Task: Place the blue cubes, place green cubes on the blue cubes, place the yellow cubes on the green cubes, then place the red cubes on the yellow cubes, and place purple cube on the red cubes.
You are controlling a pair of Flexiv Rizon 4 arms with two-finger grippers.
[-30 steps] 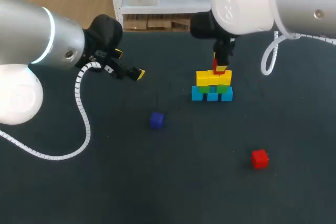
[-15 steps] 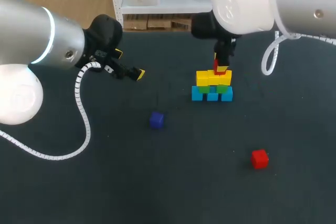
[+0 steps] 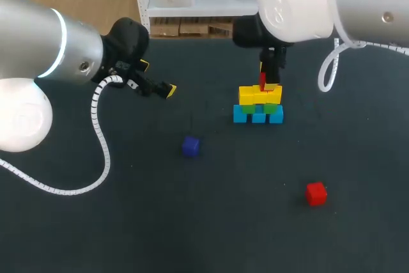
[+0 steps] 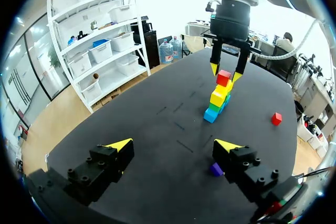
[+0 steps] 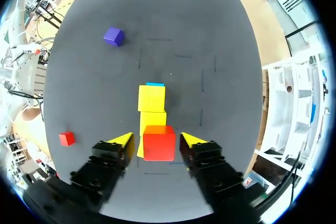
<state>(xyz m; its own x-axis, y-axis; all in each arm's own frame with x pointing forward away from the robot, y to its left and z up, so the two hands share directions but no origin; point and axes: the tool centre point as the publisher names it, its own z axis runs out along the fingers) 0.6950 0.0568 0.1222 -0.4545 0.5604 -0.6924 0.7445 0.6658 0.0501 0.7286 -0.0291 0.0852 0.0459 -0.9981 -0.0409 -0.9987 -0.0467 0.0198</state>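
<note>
Head view: right gripper [image 3: 268,84] over stack [image 3: 257,105]

Qty: 3 blue cubes [image 3: 258,116], 2 green cubes [image 3: 273,107], 3 yellow cubes [image 3: 248,94], 2 red cubes [image 3: 316,193], 1 purple cube [image 3: 190,146]

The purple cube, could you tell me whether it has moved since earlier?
No; the purple cube lies where it was, equally far from the stack.

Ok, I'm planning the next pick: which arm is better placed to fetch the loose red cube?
Right. The loose red cube lies on the right arm's side of the table, and the right gripper stands open over the stack. The left gripper hangs far across, nearer the purple cube.
</note>
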